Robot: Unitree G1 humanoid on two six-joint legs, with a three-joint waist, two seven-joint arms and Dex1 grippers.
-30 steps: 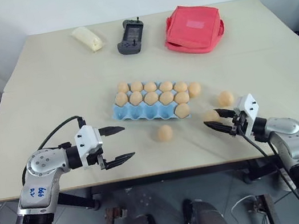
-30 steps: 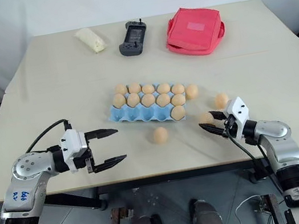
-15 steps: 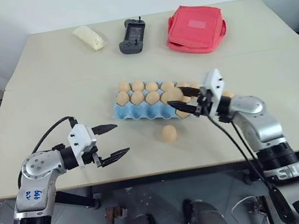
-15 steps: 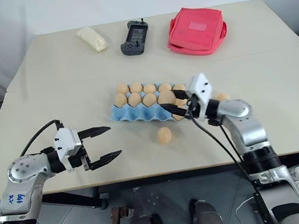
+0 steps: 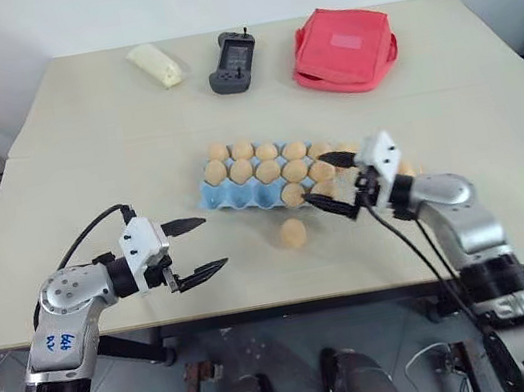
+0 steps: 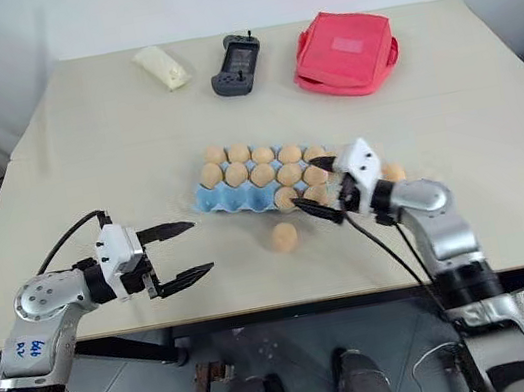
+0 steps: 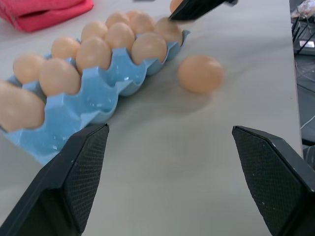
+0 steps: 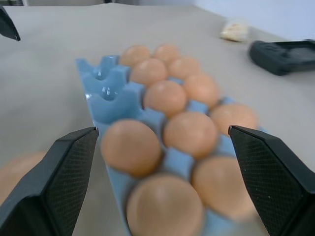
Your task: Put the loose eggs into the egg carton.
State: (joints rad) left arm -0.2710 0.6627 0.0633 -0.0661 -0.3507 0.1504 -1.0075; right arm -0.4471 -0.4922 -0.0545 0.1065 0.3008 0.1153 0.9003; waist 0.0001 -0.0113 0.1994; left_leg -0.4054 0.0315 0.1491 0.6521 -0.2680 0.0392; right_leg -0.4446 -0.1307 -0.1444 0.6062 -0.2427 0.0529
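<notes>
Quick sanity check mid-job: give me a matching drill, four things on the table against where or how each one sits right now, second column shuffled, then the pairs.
Things:
1. egg carton
2. loose egg
3. red pouch
4. right pincer

Places or states:
A. far side of the table, right of the black handset
B. open, at the carton's near right corner
C. mid-table, back two rows full, near row with empty cups at its left end
D. bare tabletop just in front of the carton

Pairs: 1-C, 2-D, 3-A, 4-B
</notes>
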